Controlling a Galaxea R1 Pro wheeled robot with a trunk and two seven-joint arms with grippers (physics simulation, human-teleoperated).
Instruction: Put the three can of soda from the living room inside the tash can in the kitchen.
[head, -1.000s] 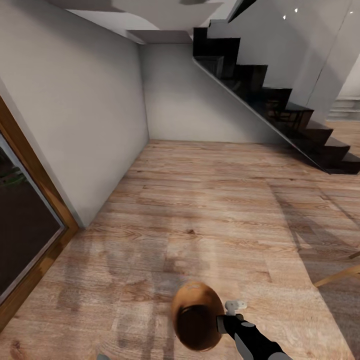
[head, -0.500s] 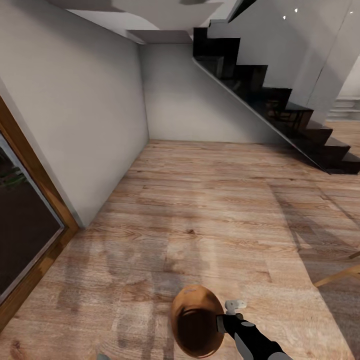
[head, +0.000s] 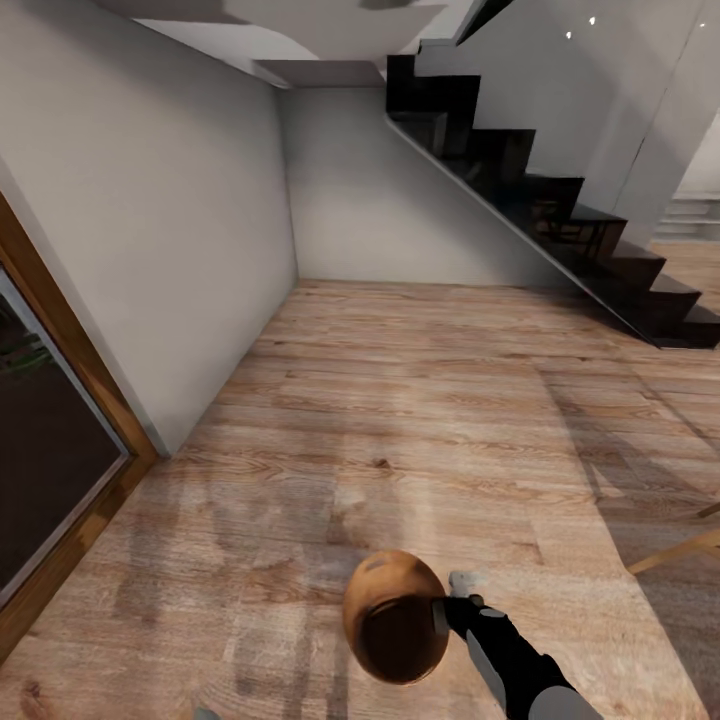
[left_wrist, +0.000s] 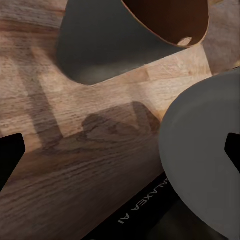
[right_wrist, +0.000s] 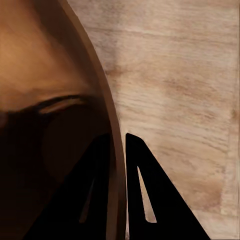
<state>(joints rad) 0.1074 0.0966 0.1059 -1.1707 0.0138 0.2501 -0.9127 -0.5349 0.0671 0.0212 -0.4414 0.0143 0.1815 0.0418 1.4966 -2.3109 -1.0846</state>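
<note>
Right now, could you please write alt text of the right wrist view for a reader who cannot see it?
The right gripper is shut on the rim of the bin, one dark finger inside the wall and the other outside. The bin's brown inside fills one side; the light wood floor lies beyond.

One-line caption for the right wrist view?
Right claw pinches the trash can rim, one finger inside, above wood floor.

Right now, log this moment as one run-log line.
place: hallway by black staircase | right gripper: shut on trash can rim, carrying it above wood floor | left gripper: open, empty | soda cans: not visible
</note>
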